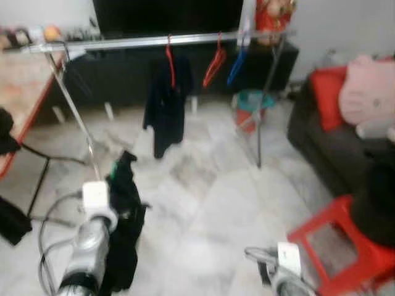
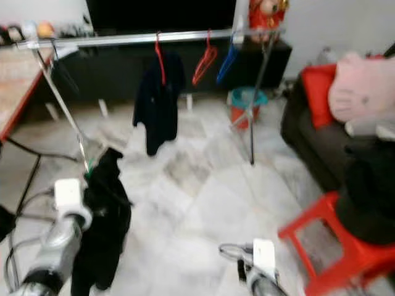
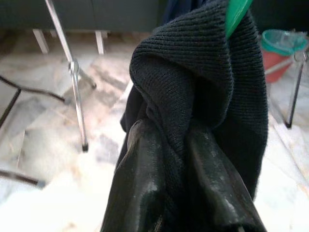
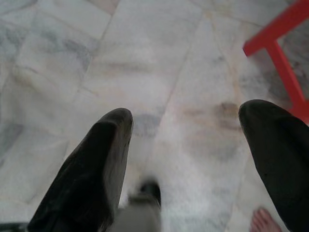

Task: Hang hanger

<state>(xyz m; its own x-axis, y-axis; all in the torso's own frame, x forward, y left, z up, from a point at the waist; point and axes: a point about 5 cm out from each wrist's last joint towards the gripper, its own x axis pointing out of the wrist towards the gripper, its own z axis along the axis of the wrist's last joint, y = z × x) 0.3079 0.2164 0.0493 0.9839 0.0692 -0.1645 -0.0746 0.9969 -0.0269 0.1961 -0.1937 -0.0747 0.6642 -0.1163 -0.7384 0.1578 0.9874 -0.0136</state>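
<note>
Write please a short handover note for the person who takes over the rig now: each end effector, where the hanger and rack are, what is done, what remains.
Left end effector: shut on the dark garment with the green hanger, held above the floor.
Right end effector: open, idle, high over the floor tiles.
Clothes rack: ahead, across the room; it carries a hung dark garment, a red hanger and a blue hanger.
Done: garment picked up.
Left: approach the rack, hook the green hanger on the rail.

I'm seeing a marble floor (image 1: 203, 203) carrying a clothes rack (image 1: 154, 41) beyond my left gripper (image 3: 178, 159), a red stool (image 1: 339, 240) sitting beside my right gripper (image 4: 186, 159).
</note>
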